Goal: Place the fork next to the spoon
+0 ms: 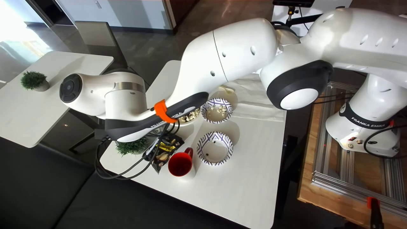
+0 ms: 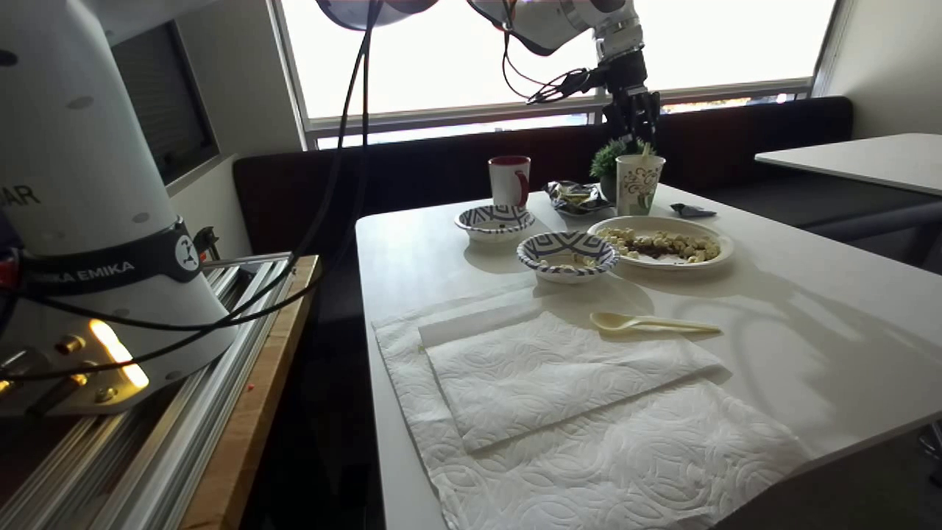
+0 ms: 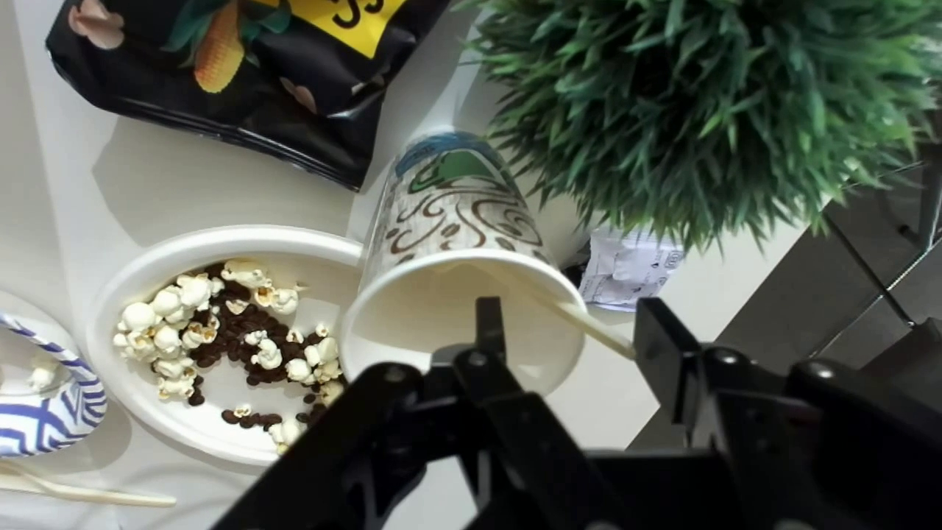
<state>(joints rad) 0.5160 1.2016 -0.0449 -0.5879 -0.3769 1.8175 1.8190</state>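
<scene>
A pale utensil handle, likely the fork [image 3: 600, 331], leans out of a paper cup [image 3: 460, 199] in the wrist view; its head is hidden inside. The handle [image 2: 646, 150] and cup [image 2: 639, 185] also show in an exterior view. The pale spoon [image 2: 622, 322] lies at the edge of the paper towels. Its handle shows at the lower left of the wrist view [image 3: 103, 495]. My gripper [image 3: 570, 324] is open above the cup, fingers apart. The handle's end reaches the right finger; I cannot tell if they touch. The gripper [image 2: 637, 134] also shows in an exterior view.
A potted plant [image 3: 706, 96] stands close beside the cup. A plate of popcorn [image 2: 725, 254], two patterned bowls [image 2: 567, 272] [image 1: 214, 160], a red-and-white mug [image 2: 508, 184] and a black snack bag [image 3: 257, 73] stand nearby. Paper towels [image 2: 559, 383] cover the near table.
</scene>
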